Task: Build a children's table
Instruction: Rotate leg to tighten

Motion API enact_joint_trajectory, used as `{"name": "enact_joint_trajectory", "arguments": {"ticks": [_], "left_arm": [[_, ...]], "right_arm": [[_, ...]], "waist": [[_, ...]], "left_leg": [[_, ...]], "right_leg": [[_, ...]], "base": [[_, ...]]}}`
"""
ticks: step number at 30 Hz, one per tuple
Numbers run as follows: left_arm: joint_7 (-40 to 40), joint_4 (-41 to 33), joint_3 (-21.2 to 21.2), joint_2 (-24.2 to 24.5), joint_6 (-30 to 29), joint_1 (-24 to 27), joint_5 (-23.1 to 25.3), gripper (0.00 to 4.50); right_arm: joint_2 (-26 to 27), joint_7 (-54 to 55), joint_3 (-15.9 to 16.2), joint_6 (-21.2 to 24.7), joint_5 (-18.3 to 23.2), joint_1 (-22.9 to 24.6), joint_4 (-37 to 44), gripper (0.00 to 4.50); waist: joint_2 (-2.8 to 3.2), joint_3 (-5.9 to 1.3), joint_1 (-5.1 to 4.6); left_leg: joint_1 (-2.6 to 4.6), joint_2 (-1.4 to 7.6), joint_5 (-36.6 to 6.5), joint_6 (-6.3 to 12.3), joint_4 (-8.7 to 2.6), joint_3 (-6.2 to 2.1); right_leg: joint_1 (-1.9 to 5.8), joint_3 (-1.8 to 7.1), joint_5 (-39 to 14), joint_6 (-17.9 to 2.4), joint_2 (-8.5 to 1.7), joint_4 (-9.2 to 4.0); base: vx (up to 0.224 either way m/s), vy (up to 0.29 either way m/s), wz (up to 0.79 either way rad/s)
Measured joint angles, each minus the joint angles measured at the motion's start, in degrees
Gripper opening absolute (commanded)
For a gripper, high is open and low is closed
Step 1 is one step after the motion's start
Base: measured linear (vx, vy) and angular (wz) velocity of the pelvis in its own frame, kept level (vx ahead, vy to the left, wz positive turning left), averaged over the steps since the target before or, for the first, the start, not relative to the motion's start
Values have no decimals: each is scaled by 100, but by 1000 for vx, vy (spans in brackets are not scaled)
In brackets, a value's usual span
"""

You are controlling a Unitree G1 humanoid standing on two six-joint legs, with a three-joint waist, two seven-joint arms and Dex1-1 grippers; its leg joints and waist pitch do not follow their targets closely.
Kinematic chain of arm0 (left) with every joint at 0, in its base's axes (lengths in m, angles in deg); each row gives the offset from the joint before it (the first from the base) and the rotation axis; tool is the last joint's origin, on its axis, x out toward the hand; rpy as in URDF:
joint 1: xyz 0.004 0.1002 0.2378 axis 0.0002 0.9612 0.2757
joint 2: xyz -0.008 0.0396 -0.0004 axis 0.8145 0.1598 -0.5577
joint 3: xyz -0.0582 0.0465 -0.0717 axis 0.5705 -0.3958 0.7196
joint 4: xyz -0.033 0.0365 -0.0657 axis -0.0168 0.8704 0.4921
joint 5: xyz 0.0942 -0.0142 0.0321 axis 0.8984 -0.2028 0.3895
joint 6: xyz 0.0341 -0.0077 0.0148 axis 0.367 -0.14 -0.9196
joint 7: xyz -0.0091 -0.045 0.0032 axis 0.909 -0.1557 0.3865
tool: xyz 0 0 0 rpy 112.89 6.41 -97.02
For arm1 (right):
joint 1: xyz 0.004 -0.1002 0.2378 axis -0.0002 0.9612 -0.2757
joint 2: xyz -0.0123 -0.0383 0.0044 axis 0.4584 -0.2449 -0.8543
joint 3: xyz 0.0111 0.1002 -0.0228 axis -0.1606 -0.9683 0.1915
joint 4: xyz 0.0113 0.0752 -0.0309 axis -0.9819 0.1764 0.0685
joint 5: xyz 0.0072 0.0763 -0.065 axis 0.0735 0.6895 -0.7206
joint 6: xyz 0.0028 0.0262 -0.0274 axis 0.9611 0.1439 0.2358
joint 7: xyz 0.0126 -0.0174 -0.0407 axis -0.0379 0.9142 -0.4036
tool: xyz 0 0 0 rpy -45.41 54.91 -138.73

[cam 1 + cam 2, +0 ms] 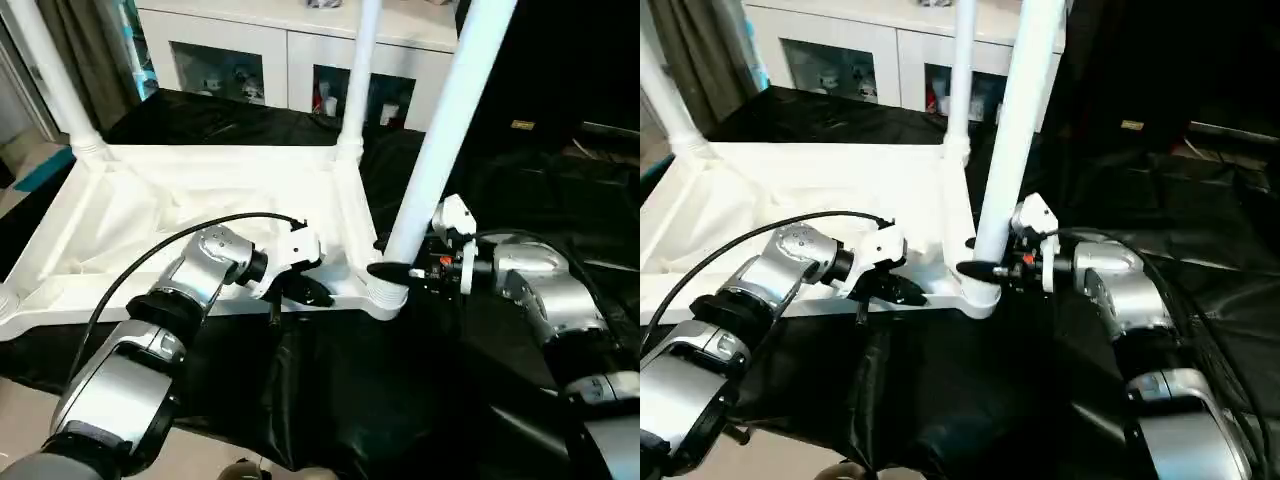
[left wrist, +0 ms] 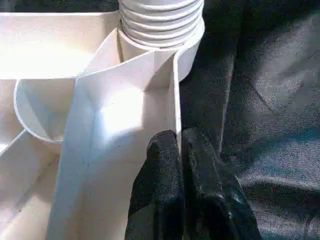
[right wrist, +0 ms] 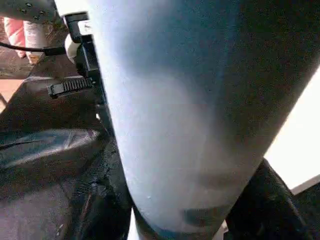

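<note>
White plastic children's table (image 1: 190,210) upside down on black-draped bench, three tubular legs up | left gripper (image 2: 181,150) fingers pinched on thin near-edge wall of top beside corner socket | right gripper (image 1: 400,270) fingers clasping near-right leg (image 1: 440,130) just above socket

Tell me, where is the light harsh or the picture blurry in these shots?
Left wrist view: bright glare washes out the ribbed underside of the tabletop. Right wrist view: the leg is so near that it looks soft and bluish, half in shadow. Left eye view: the tabletop is bright, while the black cloth stays dark with faint sheen.
</note>
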Motion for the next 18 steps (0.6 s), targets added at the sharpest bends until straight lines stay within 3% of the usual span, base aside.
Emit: {"name": "enact_joint_trajectory", "arguments": {"ticks": [4,8,11,18], "left_arm": [[-298,9,2,-24,-5,-5,61,0],[-1181,283,89,-242,-257,-206,208,0],[-2125,732,226,-729,-825,-544,247,0],[-3381,1185,390,-1394,-1411,-913,223,0]], "right_arm": [[227,652,-61,-59,-16,-56,-93,188],[656,2132,-281,-113,-177,-322,-579,188],[1045,3671,-623,-105,-226,-653,-1126,188],[1471,5509,-862,-83,-346,-1076,-1701,188]], "waist": [[-1,-1,-39],[-2,-1,-180],[-4,1,-269],[1,1,-269]], "left_leg": [[8,1,2,-2,2,-1],[9,1,4,-5,21,-6],[4,-2,4,-5,42,-5],[6,-4,4,-5,39,-7]], "right_leg": [[1,0,1,0,0,8],[-2,0,-7,16,0,3],[-1,7,-10,20,-2,-4],[-3,8,4,18,-2,1]], "base": [[0,0,0],[0,0,0],[0,0,0],[0,0,0]]}}
